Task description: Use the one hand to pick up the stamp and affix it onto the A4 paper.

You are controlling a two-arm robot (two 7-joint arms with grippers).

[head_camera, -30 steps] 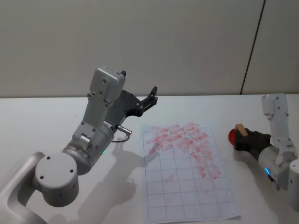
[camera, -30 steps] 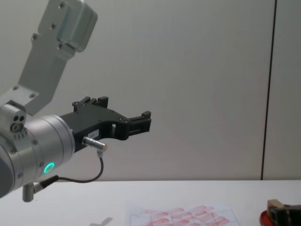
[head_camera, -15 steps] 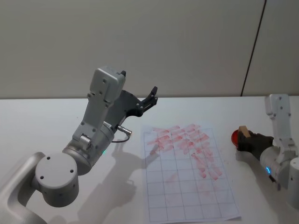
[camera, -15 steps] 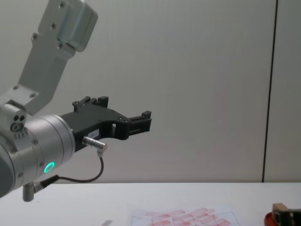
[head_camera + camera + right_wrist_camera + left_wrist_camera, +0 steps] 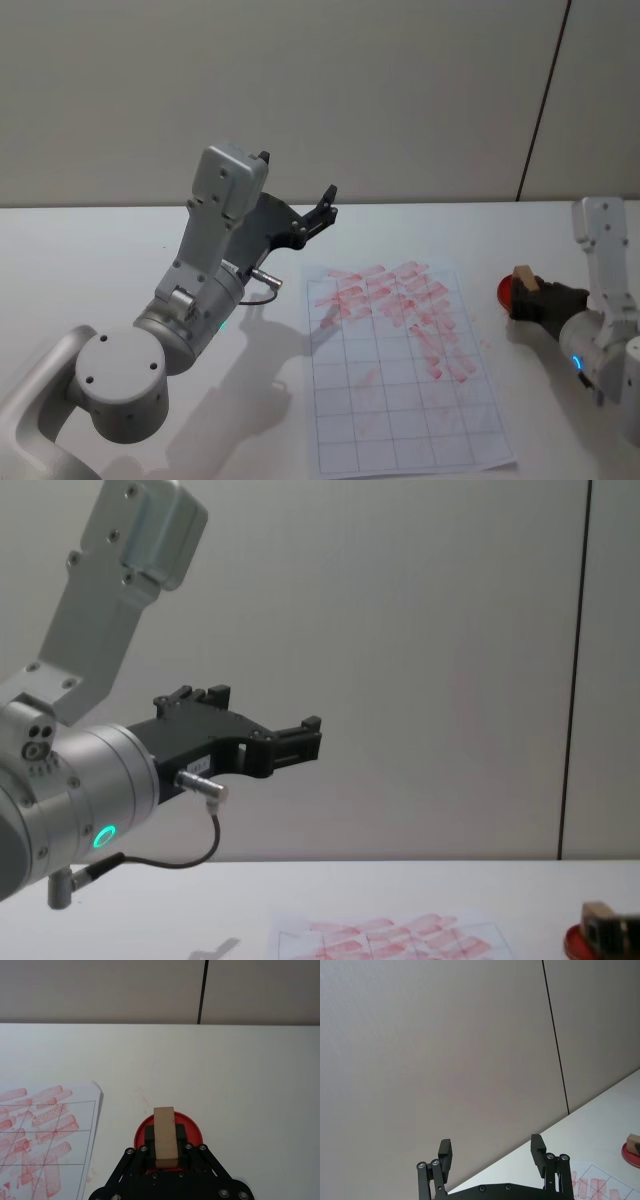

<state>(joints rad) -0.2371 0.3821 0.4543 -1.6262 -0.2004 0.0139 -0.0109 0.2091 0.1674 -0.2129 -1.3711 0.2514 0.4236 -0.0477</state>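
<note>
Gripping the stamp [image 5: 165, 1136] firmly between its two black fingers, the right gripper [image 5: 524, 297] sits at about 3 o'clock from the A4 paper [image 5: 400, 390], low over the white table [image 5: 90, 250]. The tan block lies lengthwise between the fingers, and in the head view its upper end juts out above them. Directly beneath and just beyond the block is the red round dish [image 5: 194, 1127], its rim showing on both sides of the fingers. Whether the stamp's lower face touches the dish cannot be told. Dish and stamp are clear of the sheet, with a strip of bare table between the dish and the paper's 3 o'clock edge.

The paper lies flat. Its grid is crowded with red stamped marks across the rows toward 12 o'clock, with more trailing down toward 4 o'clock. The squares nearest the robot, toward 6 o'clock, are mostly unmarked.

The left gripper [image 5: 490, 1145] hangs well above the table at about 10 o'clock from the paper. Its fingers are spread wide apart and point toward the back wall [image 5: 445, 1035].
</note>
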